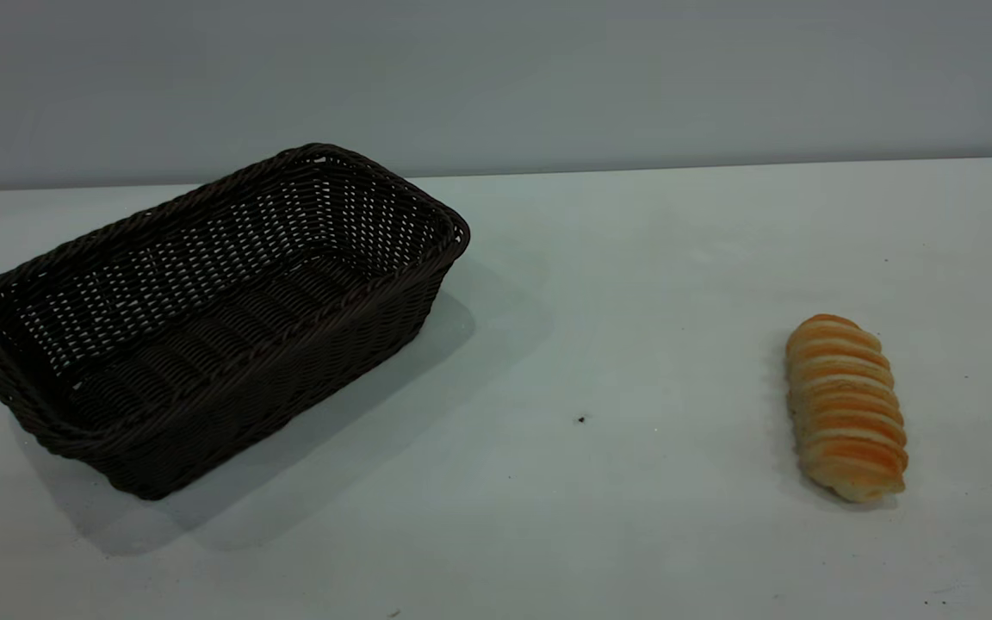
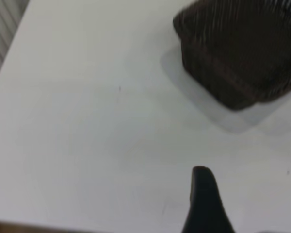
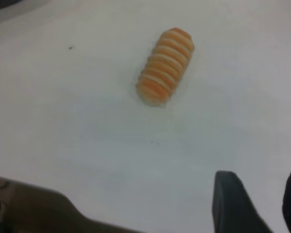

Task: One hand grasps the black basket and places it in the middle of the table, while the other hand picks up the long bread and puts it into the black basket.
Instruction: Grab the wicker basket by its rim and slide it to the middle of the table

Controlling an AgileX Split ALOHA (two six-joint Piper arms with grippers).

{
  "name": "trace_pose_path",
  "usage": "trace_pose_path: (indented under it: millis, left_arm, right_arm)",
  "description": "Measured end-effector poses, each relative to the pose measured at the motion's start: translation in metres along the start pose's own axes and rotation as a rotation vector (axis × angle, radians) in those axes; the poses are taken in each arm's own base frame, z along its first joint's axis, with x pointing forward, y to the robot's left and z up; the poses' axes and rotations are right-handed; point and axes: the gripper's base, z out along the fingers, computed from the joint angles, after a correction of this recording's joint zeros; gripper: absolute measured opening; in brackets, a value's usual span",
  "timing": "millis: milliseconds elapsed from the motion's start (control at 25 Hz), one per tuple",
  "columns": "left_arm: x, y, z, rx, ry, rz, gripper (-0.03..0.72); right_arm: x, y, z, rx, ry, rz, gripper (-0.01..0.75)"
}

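The black basket [image 1: 203, 319] stands empty on the left of the white table [image 1: 599, 284], set at an angle. The long bread [image 1: 846, 406] lies on the table at the right, well apart from the basket. Neither gripper shows in the exterior view. In the left wrist view my left gripper [image 2: 240, 201] hovers over bare table, with one black finger [image 2: 203, 199] showing, and the basket [image 2: 242, 48] is farther off. In the right wrist view my right gripper [image 3: 259, 182] is open and empty above the table, a short way from the bread [image 3: 165, 66].
A grey wall runs behind the table's far edge. A small dark speck [image 1: 581, 419] lies between basket and bread. A table edge [image 2: 9, 43] shows in the left wrist view. A brownish part [image 3: 34, 208] fills a corner of the right wrist view.
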Motion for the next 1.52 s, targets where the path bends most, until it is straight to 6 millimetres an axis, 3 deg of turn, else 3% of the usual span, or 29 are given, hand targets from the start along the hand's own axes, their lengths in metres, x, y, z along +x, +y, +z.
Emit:
trace_pose_path:
  millis: [160,360,520,720,1040,1360,1520]
  left_arm:
    - [-0.007,-0.004,0.001,0.037,0.011,0.001,0.543]
    - [-0.04,-0.014,0.018,0.091,0.159,-0.022,0.543]
    - [-0.077,-0.019,0.039,0.097,0.274,-0.035,0.543]
    - [-0.11,-0.028,0.083,0.112,0.443,-0.078,0.543]
    - [-0.121,-0.033,0.142,0.096,0.537,-0.161,0.543]
    - [-0.103,-0.03,0.25,-0.074,0.745,-0.301,0.543]
    - [-0.092,-0.03,0.287,-0.125,0.778,-0.387,0.543]
  right_arm:
    - [-0.003,0.001,-0.001,-0.005,-0.032,0.006,0.369]
    - [-0.02,-0.002,0.003,0.0,-0.115,0.021,0.571]
    - [-0.035,-0.008,0.023,-0.008,-0.022,0.025,0.59]
    - [-0.063,-0.014,0.053,-0.054,0.122,0.074,0.59]
    - [-0.084,-0.018,0.061,-0.041,0.016,0.09,0.588]
    - [-0.088,-0.021,0.069,-0.035,0.018,0.099,0.587]
    - [-0.088,-0.021,0.07,-0.035,0.018,0.099,0.587]
